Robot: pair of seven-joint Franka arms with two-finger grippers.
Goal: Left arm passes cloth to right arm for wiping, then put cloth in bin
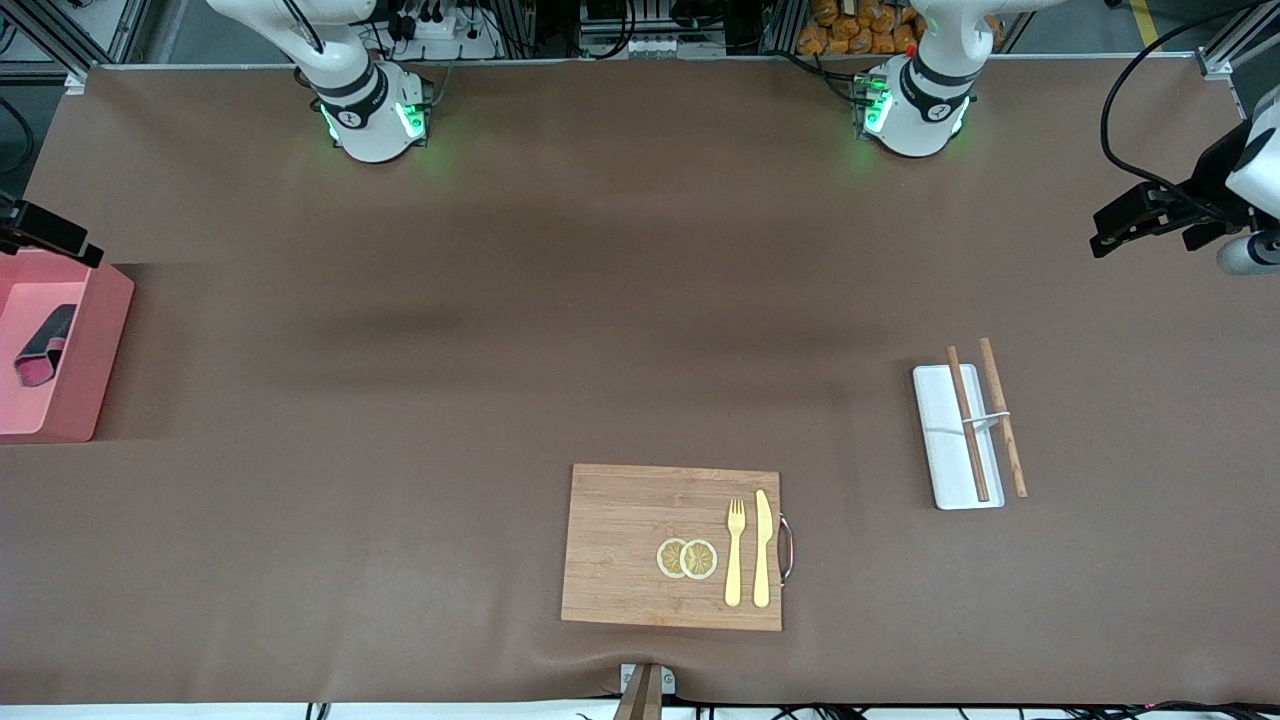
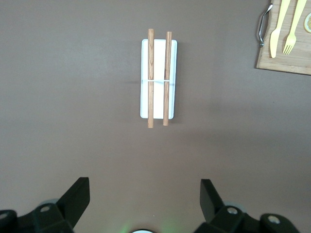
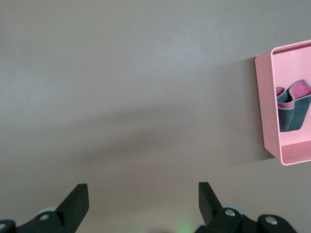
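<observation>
The brown cloth-covered table (image 1: 500, 350) takes up nearly the whole scene, with the two white arm bases standing along its edge farthest from the front camera. Next in size is the wooden cutting board (image 1: 640, 540) with a metal handle, lying close to the front camera's edge of the table; on it are two round lemon slices (image 1: 687, 558) touching each other, and beside them a yellow plastic fork (image 1: 735, 550) and a yellow plastic knife (image 1: 762, 545) lying parallel.

At the right arm's end of the table sits the light pink rectangular plastic bin (image 1: 95, 340). The small folded cloth, dark grey on one side and crimson-pink on the other (image 1: 42, 345), lies inside it, crumpled against the floor of the box.

Toward the left arm's end lies a white rectangular tray (image 1: 950, 450) with two brown wooden chopsticks (image 1: 968, 425) laid lengthwise across it, both overhanging its ends.

The left gripper (image 2: 145, 194) hangs in the air over the bare table at the left arm's end, its fingers spread wide apart and holding nothing. The right gripper (image 3: 143, 196) is up over the bare table beside the bin, fingers likewise spread and empty.
</observation>
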